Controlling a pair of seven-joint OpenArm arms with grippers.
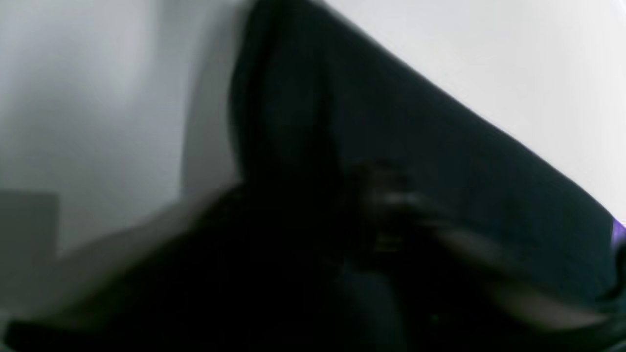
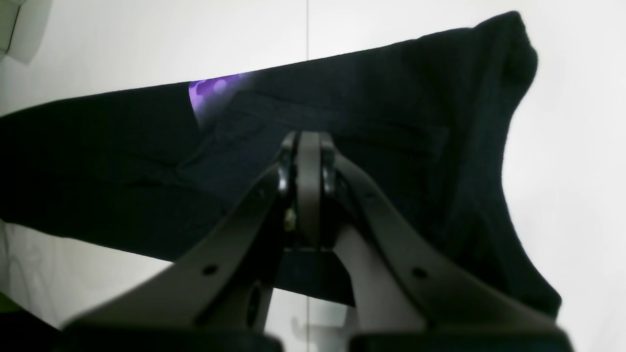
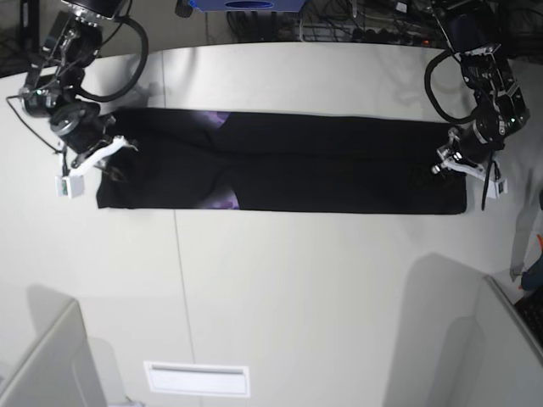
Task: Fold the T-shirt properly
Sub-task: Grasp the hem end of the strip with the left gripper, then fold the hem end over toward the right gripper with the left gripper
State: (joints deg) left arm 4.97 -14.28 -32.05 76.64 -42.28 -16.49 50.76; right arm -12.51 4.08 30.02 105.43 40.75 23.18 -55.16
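The black T-shirt lies as a long, narrow band across the white table, with bits of purple print showing near its left part. My right gripper is at the band's left end. In the right wrist view its jaws are pressed together against the black cloth, beside a purple patch. My left gripper is at the band's right end. The left wrist view is blurred and filled with dark cloth, so its jaws cannot be made out.
A blue object and cables lie past the table's far edge. Grey panels stand at the front left and front right. A white label sits near the front edge.
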